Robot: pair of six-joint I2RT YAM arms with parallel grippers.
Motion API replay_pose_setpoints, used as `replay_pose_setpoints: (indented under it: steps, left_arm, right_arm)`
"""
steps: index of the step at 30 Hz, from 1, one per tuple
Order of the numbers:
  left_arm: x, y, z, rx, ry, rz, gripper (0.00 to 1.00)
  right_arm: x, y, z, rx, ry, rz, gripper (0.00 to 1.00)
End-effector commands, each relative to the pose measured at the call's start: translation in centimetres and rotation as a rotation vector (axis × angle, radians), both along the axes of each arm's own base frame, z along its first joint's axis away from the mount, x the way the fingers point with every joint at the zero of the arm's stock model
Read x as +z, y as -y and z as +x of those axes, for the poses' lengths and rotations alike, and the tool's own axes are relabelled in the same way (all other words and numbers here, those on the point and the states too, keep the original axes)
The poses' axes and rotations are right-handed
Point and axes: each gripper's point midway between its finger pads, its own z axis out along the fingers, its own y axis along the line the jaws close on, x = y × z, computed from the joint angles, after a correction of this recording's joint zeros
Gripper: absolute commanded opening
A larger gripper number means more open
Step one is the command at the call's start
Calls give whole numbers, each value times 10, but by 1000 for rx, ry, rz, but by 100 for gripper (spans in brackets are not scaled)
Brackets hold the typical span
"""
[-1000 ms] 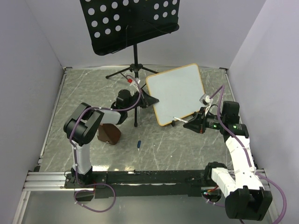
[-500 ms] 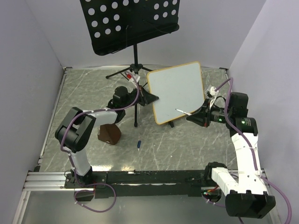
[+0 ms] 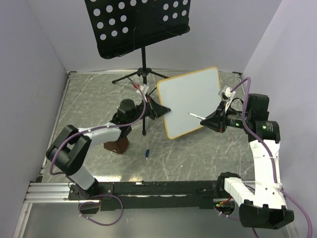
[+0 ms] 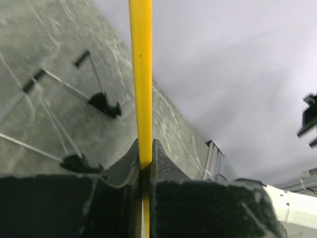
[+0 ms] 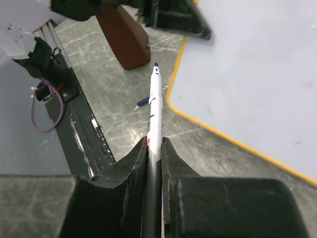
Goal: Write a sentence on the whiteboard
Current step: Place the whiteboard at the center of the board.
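The whiteboard [image 3: 190, 101], white with a thin orange-yellow frame, hangs tilted above the table. My left gripper [image 3: 161, 109] is shut on its left edge. In the left wrist view that yellow frame [image 4: 141, 74] runs straight up from between the closed jaws of the left gripper [image 4: 145, 154]. My right gripper [image 3: 212, 120] is shut on a white marker [image 3: 194, 115], whose tip points left over the board's lower right part. In the right wrist view the marker [image 5: 155, 106] sticks out of the right gripper [image 5: 154, 145], beside the whiteboard [image 5: 257, 74]. The board's face looks plain white; the sentence is out of view.
A black perforated music stand [image 3: 136, 25] rises at the back, its tripod legs [image 3: 130, 78] spread on the table. A brown block [image 3: 115, 144] sits under the left arm. A small blue cap [image 3: 147, 152] lies to the right of it. A metal rail [image 3: 148, 187] runs along the near edge.
The whiteboard has risen and shifted right and a little to the front in the left gripper's hold. The right gripper has moved up with the marker.
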Motion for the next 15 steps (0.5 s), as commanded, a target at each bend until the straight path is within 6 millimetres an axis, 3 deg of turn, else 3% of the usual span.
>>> replay_pose_setpoints:
  steps: [1, 6, 15]
  left_arm:
    - [71, 5, -45, -22, 179, -148, 1]
    - [63, 13, -83, -30, 163, -133, 1]
    - [39, 6, -115, 11, 134, -119, 1]
  right_arm:
    - [-2, 7, -5, -32, 4, -54, 0]
    - [-15, 9, -11, -35, 2, -87, 0]
    - [-40, 10, -24, 10, 17, -146, 0]
